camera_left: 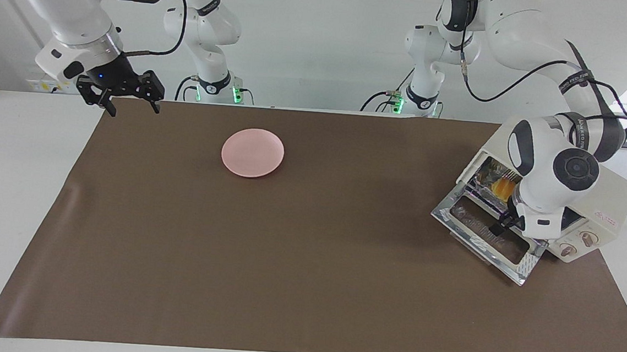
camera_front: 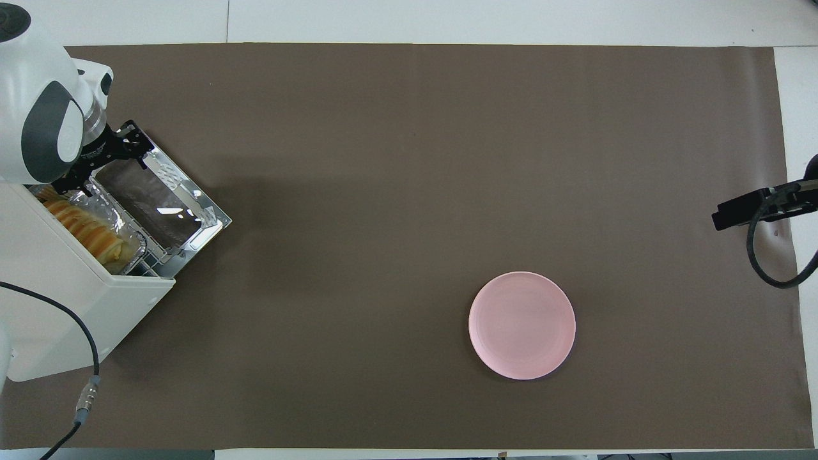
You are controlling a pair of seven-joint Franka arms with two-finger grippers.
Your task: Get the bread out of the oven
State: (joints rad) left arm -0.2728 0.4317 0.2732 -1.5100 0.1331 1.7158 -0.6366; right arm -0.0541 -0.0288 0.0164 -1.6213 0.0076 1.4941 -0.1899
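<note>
Step in hand: the reach for the bread; best to come in level over the dropped door, clear of the foil tray's rim, and straddle the loaf across its width.
Left gripper (camera_left: 500, 226): fingers spread wide, empty, over the oven door (camera_left: 486, 238), touching nothing that shows.
Bread (camera_front: 89, 229): just past the fingertips, lying in the crinkled foil tray (camera_front: 124, 227) inside the toaster oven (camera_front: 70, 306).
Pink plate (camera_left: 253, 152): well apart, toward the right arm's end.
Right gripper (camera_left: 123, 93): waits open and empty over the mat's end edge.

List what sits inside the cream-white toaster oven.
Inside the cream-white toaster oven, door down, a crinkled silver foil tray holds the golden-orange ridged loaf. The left arm hides the tray's farther end; the left gripper hangs over the door.
</note>
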